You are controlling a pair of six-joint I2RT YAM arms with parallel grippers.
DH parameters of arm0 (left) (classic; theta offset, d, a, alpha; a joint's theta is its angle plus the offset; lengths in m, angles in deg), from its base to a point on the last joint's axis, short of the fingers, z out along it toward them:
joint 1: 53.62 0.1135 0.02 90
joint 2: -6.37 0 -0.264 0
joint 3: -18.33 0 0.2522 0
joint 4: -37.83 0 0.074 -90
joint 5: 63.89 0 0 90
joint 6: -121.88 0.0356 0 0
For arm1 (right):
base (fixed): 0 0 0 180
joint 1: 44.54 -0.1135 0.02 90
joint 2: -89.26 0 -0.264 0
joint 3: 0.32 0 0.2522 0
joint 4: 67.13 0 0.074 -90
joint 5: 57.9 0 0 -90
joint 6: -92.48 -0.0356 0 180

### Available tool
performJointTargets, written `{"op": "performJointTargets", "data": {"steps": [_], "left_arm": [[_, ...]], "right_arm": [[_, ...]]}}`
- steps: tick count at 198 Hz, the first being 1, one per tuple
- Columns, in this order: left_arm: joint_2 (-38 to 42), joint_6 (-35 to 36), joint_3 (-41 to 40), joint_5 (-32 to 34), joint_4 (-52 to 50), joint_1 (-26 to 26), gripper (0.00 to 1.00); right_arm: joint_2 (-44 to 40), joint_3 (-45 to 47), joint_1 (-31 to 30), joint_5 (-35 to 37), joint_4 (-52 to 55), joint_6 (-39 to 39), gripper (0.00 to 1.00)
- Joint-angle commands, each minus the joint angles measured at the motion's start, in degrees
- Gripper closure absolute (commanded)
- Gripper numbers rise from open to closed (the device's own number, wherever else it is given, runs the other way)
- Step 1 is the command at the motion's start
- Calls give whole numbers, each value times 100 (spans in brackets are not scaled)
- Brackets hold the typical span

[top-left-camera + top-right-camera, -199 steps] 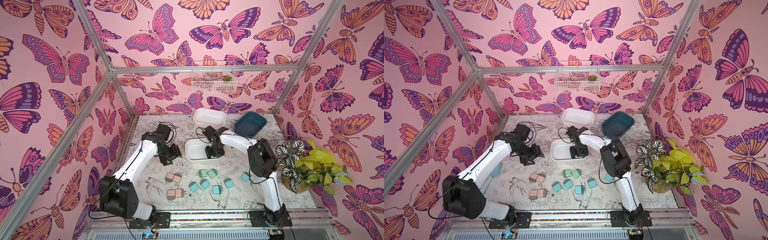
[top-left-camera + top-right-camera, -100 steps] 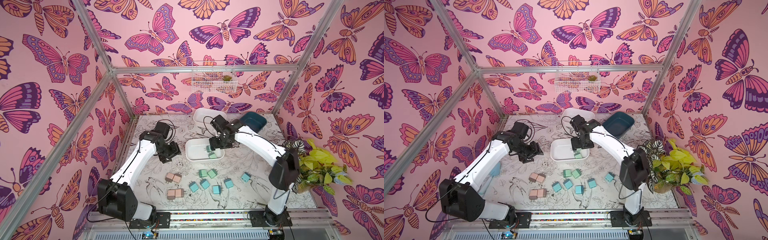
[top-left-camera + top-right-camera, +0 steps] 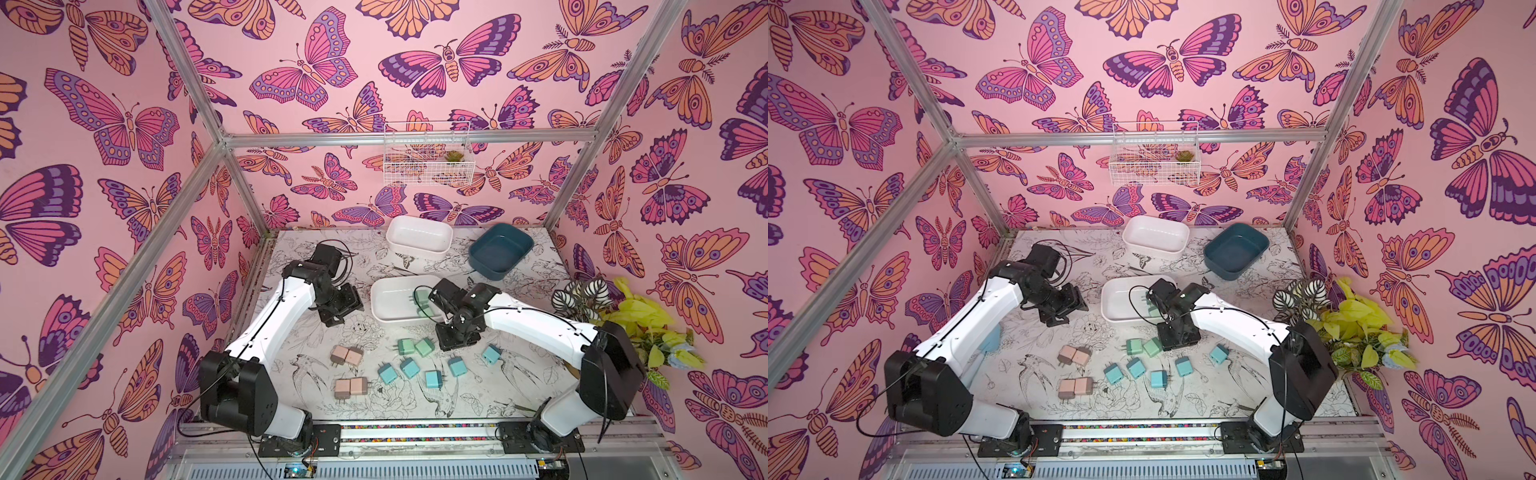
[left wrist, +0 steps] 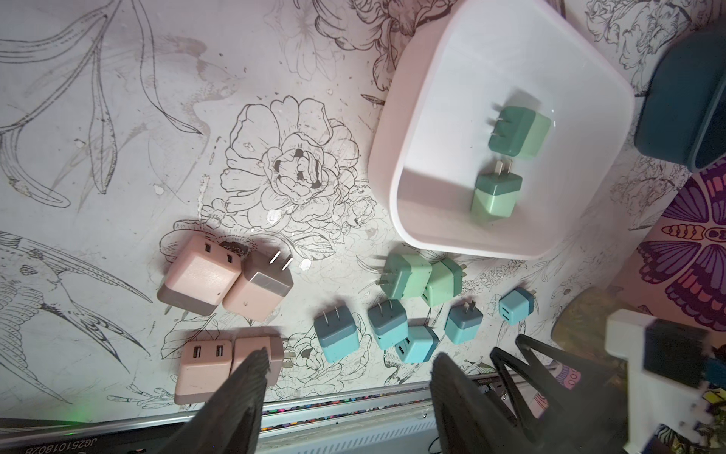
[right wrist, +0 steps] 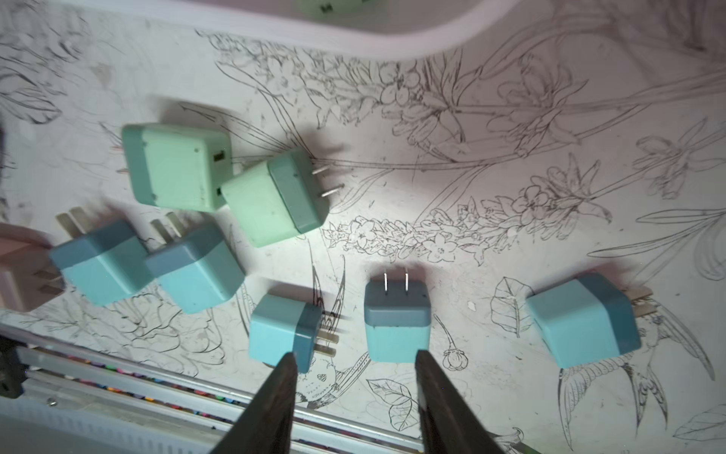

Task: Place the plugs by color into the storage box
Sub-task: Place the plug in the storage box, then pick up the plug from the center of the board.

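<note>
Pink butterfly walls [image 3: 374,104] enclose a table [image 3: 519,386] printed with flower sketches.

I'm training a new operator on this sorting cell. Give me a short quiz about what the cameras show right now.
1. How many green plugs lie in the near white box?
2. True or false: pink plugs lie in the dark blue box.
3. Which are most numerous on the table? A pink plugs, B green plugs, C blue plugs.
Key: 1 two; 2 false; 3 C.
</note>
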Motion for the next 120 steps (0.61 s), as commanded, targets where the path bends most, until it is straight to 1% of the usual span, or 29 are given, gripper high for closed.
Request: {"op": "performJointTargets", "data": {"steps": [1,39,72,102,120], "left_arm": [[-72,117,54,-201,-38,-7,31],[10,67,-156,-301,-43,-14,31],[127,55,-254,-265,-45,-15,31],[155,42,-305,-321,-55,-16,29],[145,16,-334,-372,-59,-12,29]], "right_arm": [[175,125,-4,40,-475,-172,51],[515,141,-83,-181,-823,-225,51],[1112,31,-117,91,-615,-166,55],[1245,-82,-94,336,-673,-41,55],[1407,-223,-41,342,-637,59,55]]}}
